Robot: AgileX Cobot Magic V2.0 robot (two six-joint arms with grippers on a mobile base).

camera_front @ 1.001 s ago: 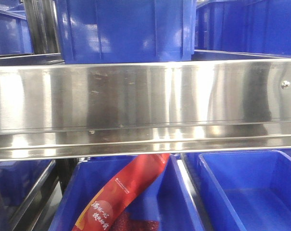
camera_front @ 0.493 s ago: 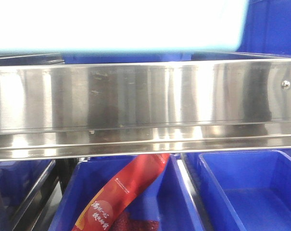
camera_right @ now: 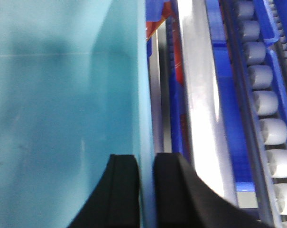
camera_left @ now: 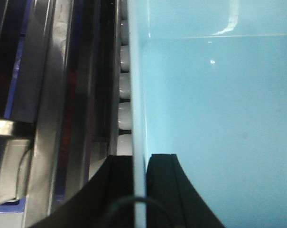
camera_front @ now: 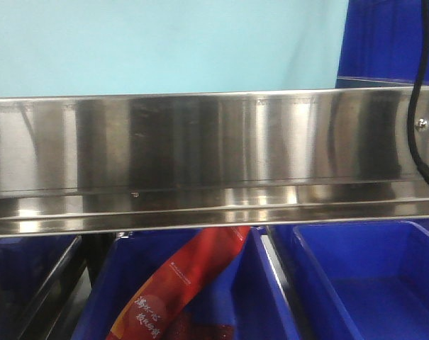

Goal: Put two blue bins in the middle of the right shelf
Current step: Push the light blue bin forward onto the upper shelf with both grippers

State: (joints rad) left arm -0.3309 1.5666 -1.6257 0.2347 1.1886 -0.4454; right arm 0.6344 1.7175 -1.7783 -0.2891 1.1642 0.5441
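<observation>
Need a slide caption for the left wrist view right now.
Left gripper clamped on the pale blue bin wall, white rollers alongside.

Below the steel rail you see a dark blue bin (camera_front: 200,297) holding a red snack packet (camera_front: 182,283) with white lettering, leaning diagonally. Just right of that bin sits a second dark blue bin (camera_front: 370,276). Another dark blue bin (camera_front: 381,42) stands above them, a black cable (camera_front: 415,106) hanging beside it.
</observation>
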